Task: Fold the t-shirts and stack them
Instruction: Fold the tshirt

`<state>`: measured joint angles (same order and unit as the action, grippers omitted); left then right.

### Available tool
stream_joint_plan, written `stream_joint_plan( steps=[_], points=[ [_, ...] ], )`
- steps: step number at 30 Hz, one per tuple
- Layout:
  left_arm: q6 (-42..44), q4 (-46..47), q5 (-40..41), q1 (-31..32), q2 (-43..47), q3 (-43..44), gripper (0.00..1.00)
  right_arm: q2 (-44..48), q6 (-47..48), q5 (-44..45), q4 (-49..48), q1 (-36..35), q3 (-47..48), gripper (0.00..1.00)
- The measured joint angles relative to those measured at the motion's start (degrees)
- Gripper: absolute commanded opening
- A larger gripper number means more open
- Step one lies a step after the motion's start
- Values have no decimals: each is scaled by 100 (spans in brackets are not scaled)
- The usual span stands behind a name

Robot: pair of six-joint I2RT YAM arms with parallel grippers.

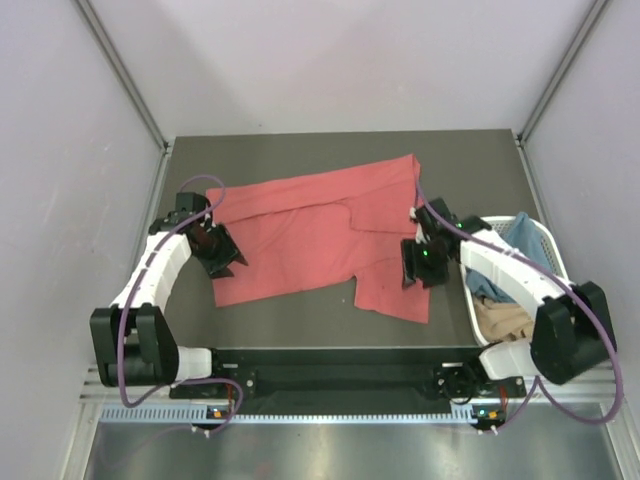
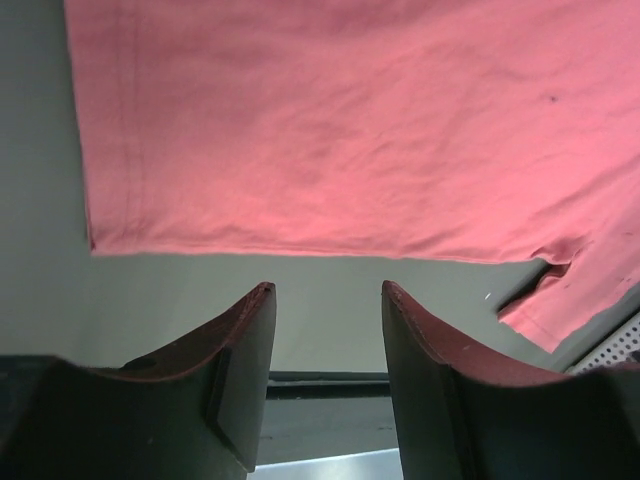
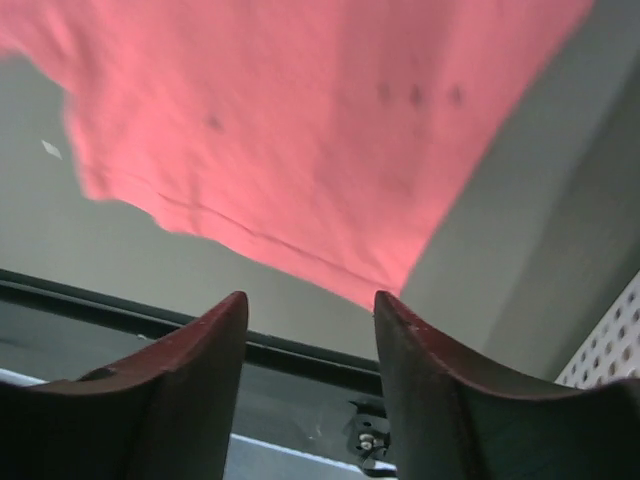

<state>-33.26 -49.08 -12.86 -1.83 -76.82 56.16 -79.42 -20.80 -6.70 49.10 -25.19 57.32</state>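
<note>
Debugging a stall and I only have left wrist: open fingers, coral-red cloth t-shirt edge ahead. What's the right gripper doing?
Observer: The right gripper is open with nothing between its fingers. In the top view it sits over the right side of the coral-red cloth t-shirt.
Operator: Shirt folded yet?
Observer: No. It lies only partly folded across the dark table.
Operator: Other shirts?
Observer: A blue cloth t-shirt and a tan cloth t-shirt are in the white slotted plastic basket at the table's right side.
</note>
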Motion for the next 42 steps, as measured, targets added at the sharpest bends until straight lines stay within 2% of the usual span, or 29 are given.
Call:
stream_joint_plan(
  steps=[3,9,18,31,40,42],
  points=[
    [-269,-39,35,-2,297,-219,51,667,-201,-44,35,61,-922,48],
    [-872,-109,-68,-7,476,-634,48,1600,-623,225,-199,61,-1799,46],
    [-1012,-221,79,-7,192,-586,46,1040,-1088,313,-691,61,-2170,38],
    [-791,-216,219,-33,4,-568,45,651,-1290,350,-807,59,-2205,36],
    [-734,-264,361,-153,11,-568,45,518,-1287,317,-820,59,-2168,12],
    [-741,-308,422,-197,22,-568,45,516,-1285,299,-833,59,-2170,9]
  ],
)
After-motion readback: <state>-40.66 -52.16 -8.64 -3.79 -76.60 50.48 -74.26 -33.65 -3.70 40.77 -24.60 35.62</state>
